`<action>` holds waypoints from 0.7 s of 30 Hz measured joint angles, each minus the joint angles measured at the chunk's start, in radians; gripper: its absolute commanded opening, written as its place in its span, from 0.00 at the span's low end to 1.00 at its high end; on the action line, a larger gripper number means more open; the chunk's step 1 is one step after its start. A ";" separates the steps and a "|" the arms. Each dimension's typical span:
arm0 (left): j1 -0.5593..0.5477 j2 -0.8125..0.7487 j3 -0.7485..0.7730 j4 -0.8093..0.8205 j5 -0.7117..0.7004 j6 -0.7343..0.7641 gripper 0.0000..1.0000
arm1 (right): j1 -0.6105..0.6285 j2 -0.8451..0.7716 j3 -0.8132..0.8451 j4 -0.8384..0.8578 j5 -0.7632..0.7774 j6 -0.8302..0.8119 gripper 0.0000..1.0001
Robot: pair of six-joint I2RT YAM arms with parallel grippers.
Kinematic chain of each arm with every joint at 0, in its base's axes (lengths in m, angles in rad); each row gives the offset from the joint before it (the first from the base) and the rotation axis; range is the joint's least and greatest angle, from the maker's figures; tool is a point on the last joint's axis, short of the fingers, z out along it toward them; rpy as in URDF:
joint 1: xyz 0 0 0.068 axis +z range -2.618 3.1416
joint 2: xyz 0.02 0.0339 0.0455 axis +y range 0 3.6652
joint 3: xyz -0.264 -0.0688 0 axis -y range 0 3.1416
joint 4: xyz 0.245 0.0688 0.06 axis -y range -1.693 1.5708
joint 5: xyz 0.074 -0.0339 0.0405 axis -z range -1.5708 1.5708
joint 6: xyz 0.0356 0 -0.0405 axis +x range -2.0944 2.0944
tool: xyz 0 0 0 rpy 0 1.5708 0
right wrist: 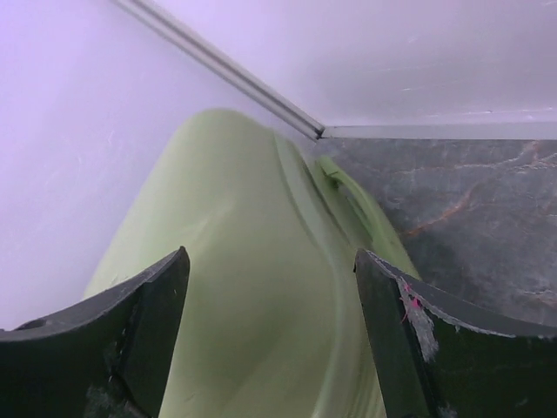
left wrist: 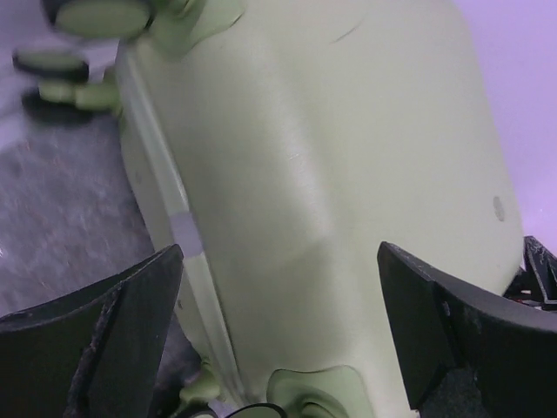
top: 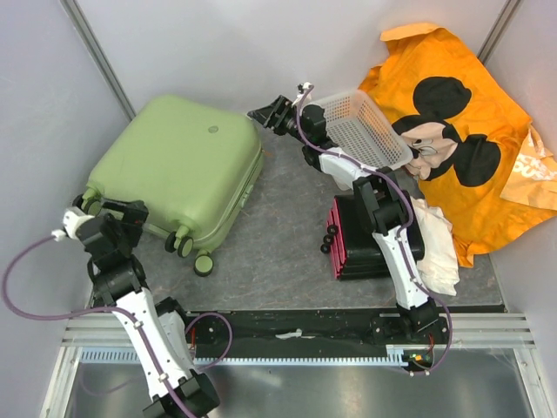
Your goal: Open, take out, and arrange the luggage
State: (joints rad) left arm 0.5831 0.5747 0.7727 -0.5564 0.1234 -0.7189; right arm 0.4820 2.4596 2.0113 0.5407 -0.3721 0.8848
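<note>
The left gripper [top: 132, 212] hovers at the near left corner of the luggage [top: 178, 165], its jaws wide apart and holding nothing. The luggage lies flat and closed on the far left of the table [top: 278, 235], wheels toward the near side. The right gripper [top: 264, 115] hangs by its far right corner, jaws apart and empty. Further right are a basket [top: 361, 131] and an orange cloth [top: 470, 96].
</note>
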 measured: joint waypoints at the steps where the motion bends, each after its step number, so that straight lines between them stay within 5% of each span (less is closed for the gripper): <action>1: 0.002 -0.013 -0.053 0.006 0.000 -0.035 0.98 | -0.004 0.035 0.034 0.005 0.000 0.032 0.83; 10: 0.033 0.027 -0.364 0.116 -0.025 -0.294 0.96 | 0.013 0.166 0.310 -0.172 0.031 0.111 0.84; 21: 0.042 0.248 -0.322 0.288 0.011 -0.304 0.95 | 0.049 0.151 0.300 -0.133 -0.004 0.034 0.81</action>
State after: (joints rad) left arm 0.6254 0.8230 0.4503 -0.2684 0.1341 -1.0233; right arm 0.5312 2.6110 2.3112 0.4080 -0.3763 0.9188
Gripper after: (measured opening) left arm 0.959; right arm 0.824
